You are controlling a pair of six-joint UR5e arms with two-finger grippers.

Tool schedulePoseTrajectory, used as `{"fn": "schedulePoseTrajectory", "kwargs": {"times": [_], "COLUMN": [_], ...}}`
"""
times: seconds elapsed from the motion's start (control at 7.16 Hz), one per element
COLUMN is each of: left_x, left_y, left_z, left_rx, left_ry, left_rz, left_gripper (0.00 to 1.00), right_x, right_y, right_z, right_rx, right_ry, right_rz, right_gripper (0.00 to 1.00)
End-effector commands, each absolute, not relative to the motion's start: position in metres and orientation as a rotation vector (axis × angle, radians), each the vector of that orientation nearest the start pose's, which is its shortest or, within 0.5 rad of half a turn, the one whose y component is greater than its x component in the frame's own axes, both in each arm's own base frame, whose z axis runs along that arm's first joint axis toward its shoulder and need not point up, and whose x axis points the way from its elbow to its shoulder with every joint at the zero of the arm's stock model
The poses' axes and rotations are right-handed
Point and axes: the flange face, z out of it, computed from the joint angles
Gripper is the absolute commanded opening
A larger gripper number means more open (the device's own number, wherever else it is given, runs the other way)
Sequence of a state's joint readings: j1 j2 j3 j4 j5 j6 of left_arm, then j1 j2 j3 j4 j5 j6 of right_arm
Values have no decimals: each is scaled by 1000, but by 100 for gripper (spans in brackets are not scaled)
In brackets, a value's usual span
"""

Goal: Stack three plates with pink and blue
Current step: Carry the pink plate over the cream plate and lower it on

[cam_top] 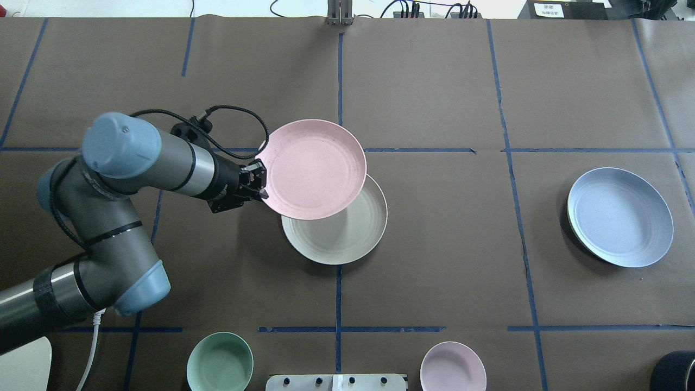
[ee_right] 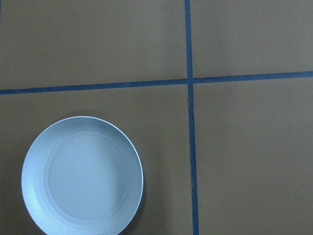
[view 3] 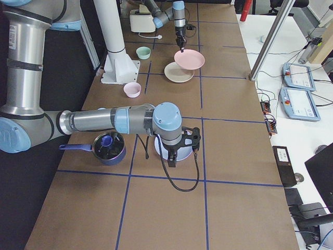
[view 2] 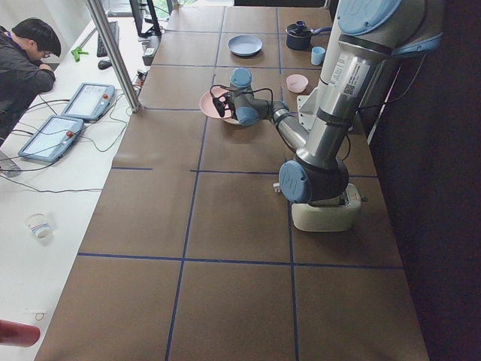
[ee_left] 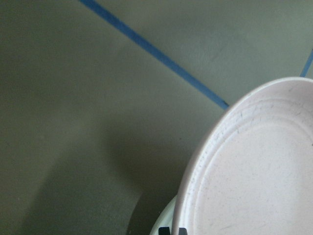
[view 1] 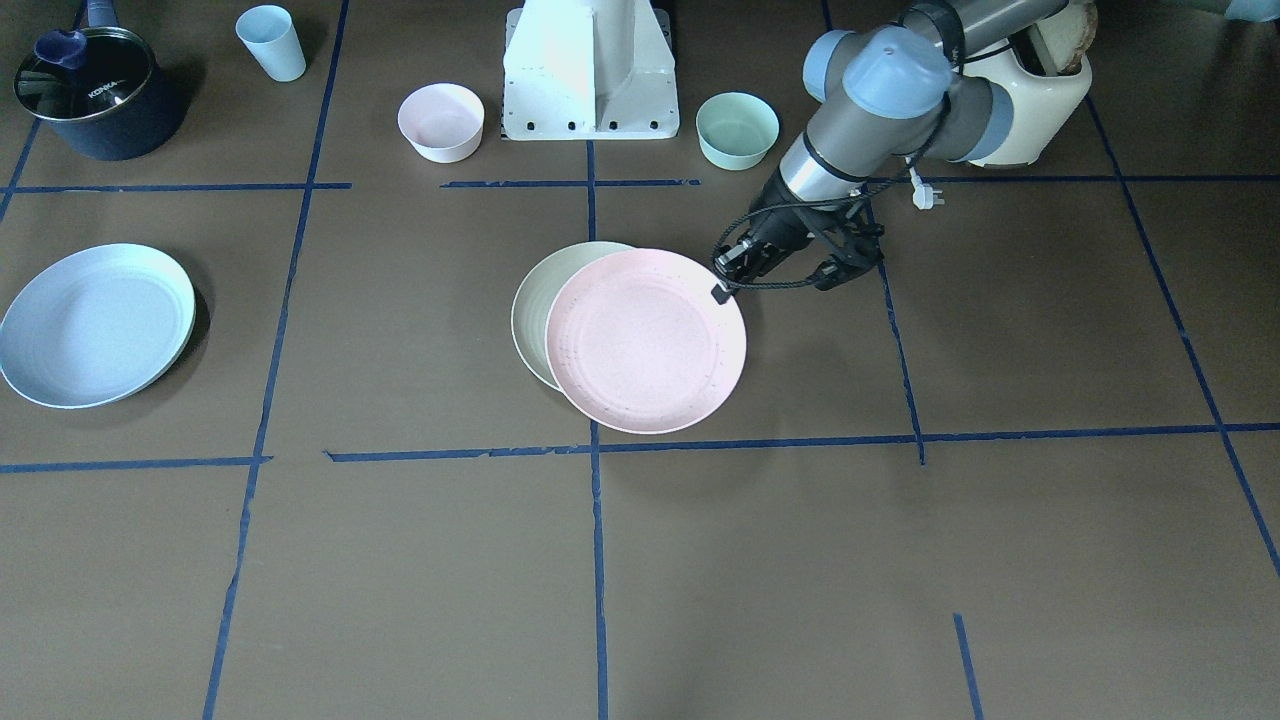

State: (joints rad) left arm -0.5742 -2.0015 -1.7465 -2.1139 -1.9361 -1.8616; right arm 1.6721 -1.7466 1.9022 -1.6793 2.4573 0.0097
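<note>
Plainly, the left hand is closed tight on the rim of the pink plate, pinching the edge so the dish juts out flat beyond the fingertips. I judge this edge grip leaves the underside free to settle onto another plate. Below that load, past the fingertips, the beige plate lies on the counter, overlapped but off-centre, so the two are not yet aligned. Well beyond it sits the blue plate, with the right hand hanging over it, presumably placed for its turn. That hand is open, though only the right-side camera shows it, and its own wrist camera shows just the blue plate beneath. The same side camera shows the pink plate raised clear of the beige one, which the overhead view flattens. The left wrist camera adds a sliver of beige rim under the pink edge.
</note>
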Motion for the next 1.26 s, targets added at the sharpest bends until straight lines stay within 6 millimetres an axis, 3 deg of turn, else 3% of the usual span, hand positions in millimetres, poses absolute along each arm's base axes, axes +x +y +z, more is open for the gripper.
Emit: {"fn": "schedulePoseTrajectory", "kwargs": {"times": [0.0,0.14,0.28,0.42,0.7,0.84,1.12], "left_x": [504,512,511,511,504,487,421], "left_y": [-389,-380,-379,-379,-381,-392,-391], "left_z": [260,261,266,272,264,262,230], "left_rx": [-203,-215,-211,-207,-188,-152,-50], "left_ry": [1192,1187,1180,1172,1190,1159,972], "left_rz": [-552,-538,-530,-528,-515,-490,-305], "left_gripper": [0,0,8,99,100,100,100], "right_x": [98,98,98,98,98,98,71], "right_y": [-408,-408,-408,-408,-408,-408,-413], "right_z": [579,580,581,581,581,579,584], "right_rx": [82,81,79,79,79,82,47], "right_ry": [-885,-886,-884,-883,-883,-885,-878], "right_rz": [83,84,85,85,85,83,24], "right_gripper": [100,100,100,100,100,100,100]}}
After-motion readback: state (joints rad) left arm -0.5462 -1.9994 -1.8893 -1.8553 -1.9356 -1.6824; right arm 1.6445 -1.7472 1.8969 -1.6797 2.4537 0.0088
